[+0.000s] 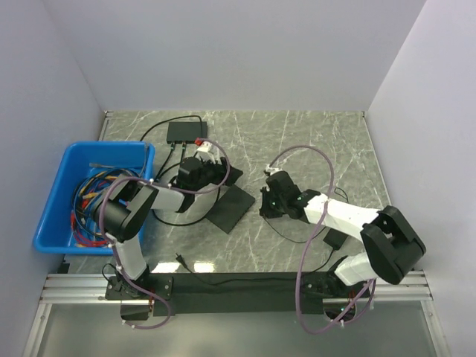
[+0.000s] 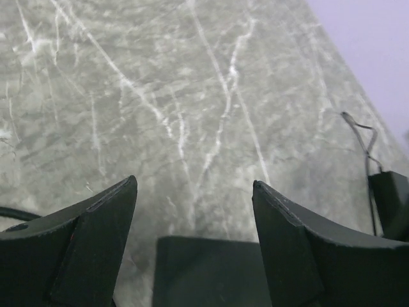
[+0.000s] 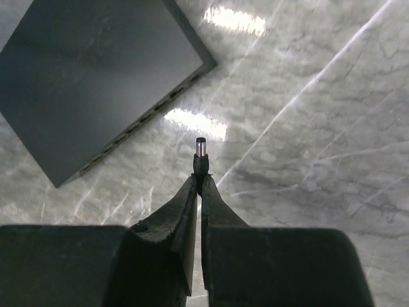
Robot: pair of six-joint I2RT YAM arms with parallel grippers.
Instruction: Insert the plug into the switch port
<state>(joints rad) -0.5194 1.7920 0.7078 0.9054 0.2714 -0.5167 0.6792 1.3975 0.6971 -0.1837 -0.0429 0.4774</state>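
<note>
while pinching the plug (image 3: 200,150) by its collar, held the right hand (image 3: 199,184) pressed shut on it, tip poking just ahead of the fingertips and above the bench (image 3: 307,128). placed the switch (image 1: 186,132) close by, between the two hands, the left spread wide and gripping nothing. could not make out the switch port itself at that size. needed, by judgement, to carry to the flat slab (image 3: 96,77) ahead-left, square the barrel to the socket, then push slowly, straight, without letting the tip swivel in the pinch.
</note>
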